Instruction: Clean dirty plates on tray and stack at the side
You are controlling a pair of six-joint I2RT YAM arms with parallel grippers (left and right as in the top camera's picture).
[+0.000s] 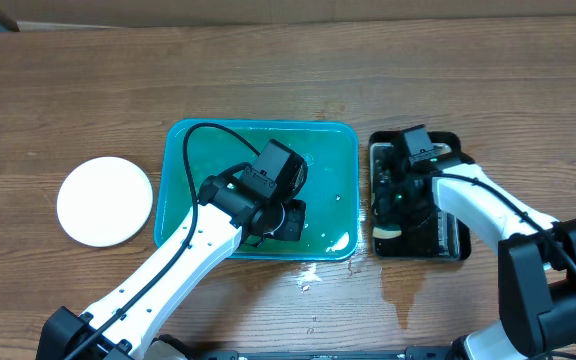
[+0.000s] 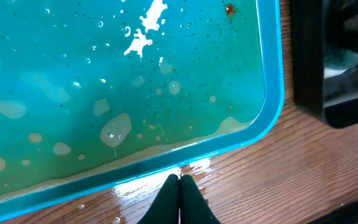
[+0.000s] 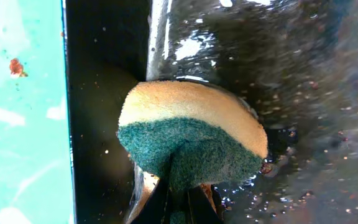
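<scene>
A robot test bench, more lab than home kitchen: a white left arm (image 1: pixel 168 270) and right arm (image 1: pixel 488 205), with a bare black cable (image 1: pixel 208 125), work over a plain wood-grain table (image 1: pixel 68 90). The washing-up is staged there: a wet teal tray (image 1: pixel 183 150), a black tray (image 1: pixel 455 140) at right holding a sponge (image 3: pixel 191 134), a plate (image 1: pixel 105 200) at left, a puddle (image 1: pixel 400 290) on the near tabletop
</scene>
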